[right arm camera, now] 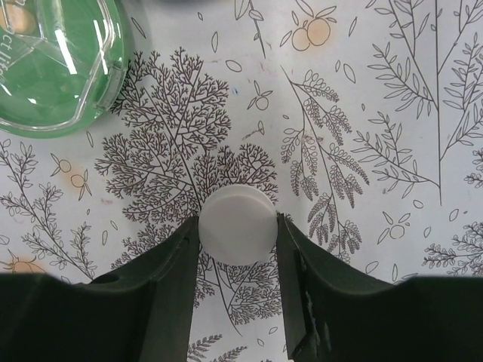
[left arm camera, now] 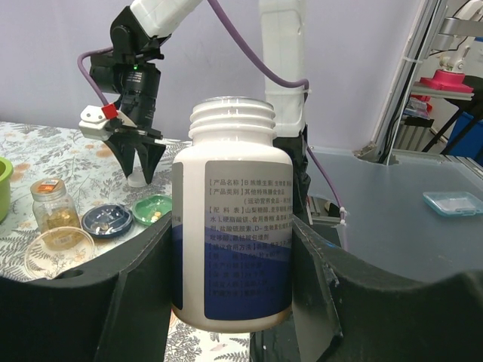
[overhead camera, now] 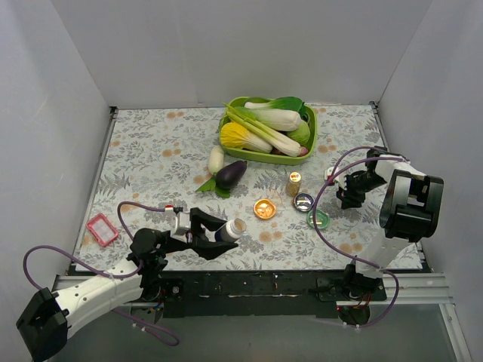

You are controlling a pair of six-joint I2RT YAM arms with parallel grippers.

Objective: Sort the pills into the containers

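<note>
My left gripper (overhead camera: 217, 235) is shut on an uncapped white pill bottle (overhead camera: 231, 228) with a blue label, held near the table's front; in the left wrist view the bottle (left arm camera: 232, 219) stands upright between my fingers. My right gripper (overhead camera: 349, 197) is shut on the bottle's white cap (right arm camera: 238, 224), low over the tablecloth just right of the green dish (overhead camera: 318, 219). The dark blue dish (overhead camera: 303, 201) and the orange dish (overhead camera: 265, 209) lie to its left. A few small pills show in the green dish (left arm camera: 152, 209) and the blue dish (left arm camera: 107, 219).
A small glass jar with a gold lid (overhead camera: 294, 183) stands behind the dishes. A lime-green tray (overhead camera: 312, 134) of vegetables sits at the back, with an eggplant (overhead camera: 231, 174) and a white radish (overhead camera: 216, 159) in front. A pink box (overhead camera: 103, 230) lies front left.
</note>
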